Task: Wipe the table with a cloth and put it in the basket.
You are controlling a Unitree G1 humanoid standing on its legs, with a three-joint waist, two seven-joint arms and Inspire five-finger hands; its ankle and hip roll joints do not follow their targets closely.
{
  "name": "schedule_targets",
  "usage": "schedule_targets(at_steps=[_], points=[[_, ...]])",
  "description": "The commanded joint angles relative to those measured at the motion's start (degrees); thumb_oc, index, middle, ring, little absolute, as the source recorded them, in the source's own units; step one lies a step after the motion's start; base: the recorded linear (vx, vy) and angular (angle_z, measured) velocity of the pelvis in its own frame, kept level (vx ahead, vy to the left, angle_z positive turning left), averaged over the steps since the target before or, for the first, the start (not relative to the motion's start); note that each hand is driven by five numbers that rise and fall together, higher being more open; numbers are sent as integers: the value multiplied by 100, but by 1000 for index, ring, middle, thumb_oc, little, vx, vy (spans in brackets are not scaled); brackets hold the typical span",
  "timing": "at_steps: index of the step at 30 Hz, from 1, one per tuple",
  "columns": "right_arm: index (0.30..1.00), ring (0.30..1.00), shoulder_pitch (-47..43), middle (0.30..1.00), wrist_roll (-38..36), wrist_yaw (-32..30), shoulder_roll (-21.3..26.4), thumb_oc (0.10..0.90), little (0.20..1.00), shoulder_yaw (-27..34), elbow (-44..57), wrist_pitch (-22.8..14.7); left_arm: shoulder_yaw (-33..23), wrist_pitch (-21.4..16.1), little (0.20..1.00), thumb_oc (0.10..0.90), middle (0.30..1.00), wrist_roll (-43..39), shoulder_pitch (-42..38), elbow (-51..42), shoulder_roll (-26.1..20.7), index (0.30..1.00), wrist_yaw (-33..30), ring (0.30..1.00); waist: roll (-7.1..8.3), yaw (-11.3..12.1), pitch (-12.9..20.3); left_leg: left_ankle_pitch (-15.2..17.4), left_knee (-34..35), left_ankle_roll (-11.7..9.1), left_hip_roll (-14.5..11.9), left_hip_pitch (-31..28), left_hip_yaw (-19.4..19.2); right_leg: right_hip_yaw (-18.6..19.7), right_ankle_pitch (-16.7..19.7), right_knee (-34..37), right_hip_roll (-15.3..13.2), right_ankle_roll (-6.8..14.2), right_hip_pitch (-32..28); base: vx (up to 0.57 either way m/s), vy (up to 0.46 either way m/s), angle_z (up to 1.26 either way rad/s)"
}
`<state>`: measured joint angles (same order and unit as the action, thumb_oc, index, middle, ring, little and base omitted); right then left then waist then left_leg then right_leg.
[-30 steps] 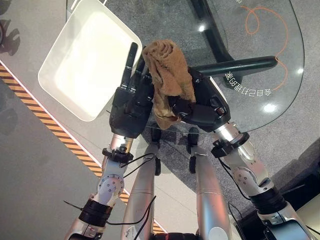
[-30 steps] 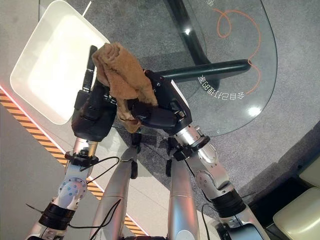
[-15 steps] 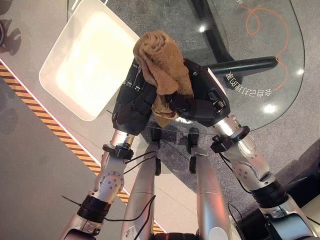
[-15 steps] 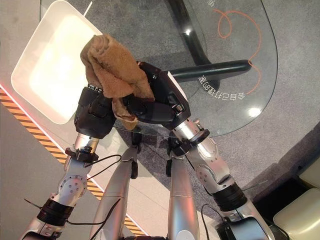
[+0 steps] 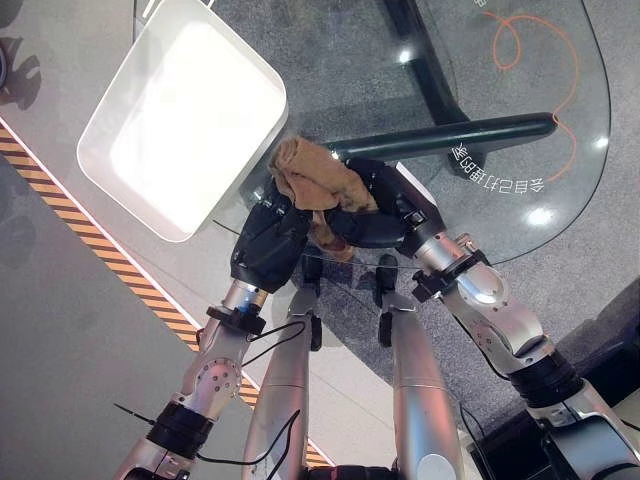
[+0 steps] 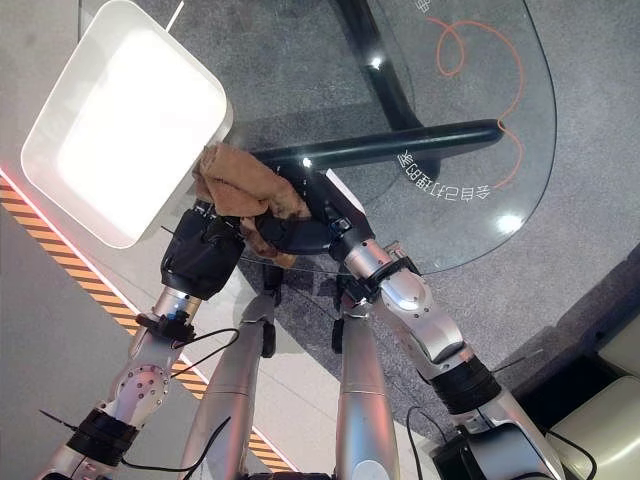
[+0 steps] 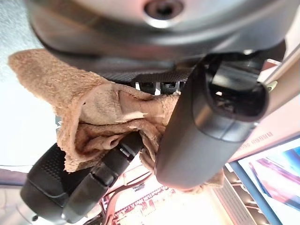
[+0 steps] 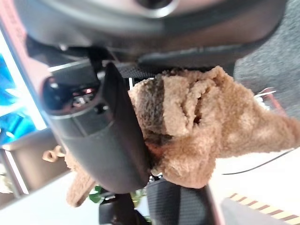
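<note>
The glass table point(image 5: 560, 190) takes up the upper right of the head views, from about 12 round to 3 o'clock, its rounded near edge curving down toward the middle. A dark bar of its frame point(image 5: 470, 132) runs under the glass from the centre out toward 2 o'clock, and an orange looped line point(image 5: 520, 40) is drawn on the top near 1 o'clock.

The white basket point(image 5: 130, 205) sits at 10 to 11 o'clock, a rounded square with a raised rim, its near corner just beside the table's edge and the two hands.

The left hand point(image 5: 268, 240) comes up from 7 o'clock and the right hand point(image 5: 385, 215) from 4 o'clock; they meet at the centre, over the table's near edge, pressed against each other through the cloth.

The cloth point(image 5: 315, 180), tan and bunched, is held between them, its bulk heaped on top of the hands toward the basket's corner and a tail hanging below. In the left wrist view the cloth point(image 7: 89, 117) lies against the palm with the thumb point(image 7: 206, 126) folded across it and a finger point(image 7: 101, 180) curled under it. In the right wrist view the thumb point(image 8: 105, 136) is closed over the wad of cloth point(image 8: 197, 126), which fills the palm.
</note>
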<state>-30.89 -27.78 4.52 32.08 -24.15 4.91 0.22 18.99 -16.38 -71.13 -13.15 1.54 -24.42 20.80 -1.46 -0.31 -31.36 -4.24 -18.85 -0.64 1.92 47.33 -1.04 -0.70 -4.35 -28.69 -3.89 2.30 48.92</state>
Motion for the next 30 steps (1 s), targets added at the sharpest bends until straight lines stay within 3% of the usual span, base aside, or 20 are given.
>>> schedule_targets(at_steps=[1, 9, 14, 22, 26, 30], points=[[300, 300, -583, 300, 741, 233, 70, 100, 200, -626, 737, -257, 121, -285, 900, 800, 900, 78, -515, -1056, 59, 900, 543, 900, -89, 27, 157, 370, -229, 307, 472, -91, -9, -134, 689, 830, 334, -17, -56, 0, 0, 0], [300, 300, -944, 300, 1012, 515, 147, 100, 200, -842, 898, -94, 167, -248, 900, 800, 900, -32, -604, -1050, 123, 900, 511, 900, -99, 59, 157, 377, -255, 322, 492, -90, 12, -120, 670, 783, 344, -22, -43, 0, 0, 0], [300, 300, -1009, 300, 810, 321, 37, 100, 200, -878, 845, -49, 175, -196, 900, 800, 900, -147, -634, -1043, 159, 900, 582, 900, -108, 84, 157, 386, -270, 322, 495, -95, 17, -133, 656, 742, 350, -28, -32, 0, 0, 0], [300, 300, -840, 300, 370, 35, -79, 100, 200, -580, 735, -460, 135, -188, 900, 800, 900, -157, -602, -1000, 202, 900, 634, 900, -99, 58, 157, 403, -253, 321, 488, -134, 2, -117, 655, 740, 365, -14, -55, 0, 0, 0], [300, 300, -647, 300, -205, -411, -213, 100, 200, -194, 700, -1010, 87, -163, 900, 800, 900, -90, -529, -999, 254, 900, 645, 900, -108, 29, 157, 421, -244, 327, 469, -161, -35, -103, 647, 730, 379, -17, -67, 0, 0, 0], [300, 300, -422, 300, -716, -421, -362, 100, 200, 167, 875, -1500, 25, -191, 900, 800, 900, -50, -394, -992, 298, 900, 706, 900, -105, -8, 157, 435, -197, 335, 468, -217, -36, -77, 639, 759, 401, -5, -114, 0, 0, 0]])
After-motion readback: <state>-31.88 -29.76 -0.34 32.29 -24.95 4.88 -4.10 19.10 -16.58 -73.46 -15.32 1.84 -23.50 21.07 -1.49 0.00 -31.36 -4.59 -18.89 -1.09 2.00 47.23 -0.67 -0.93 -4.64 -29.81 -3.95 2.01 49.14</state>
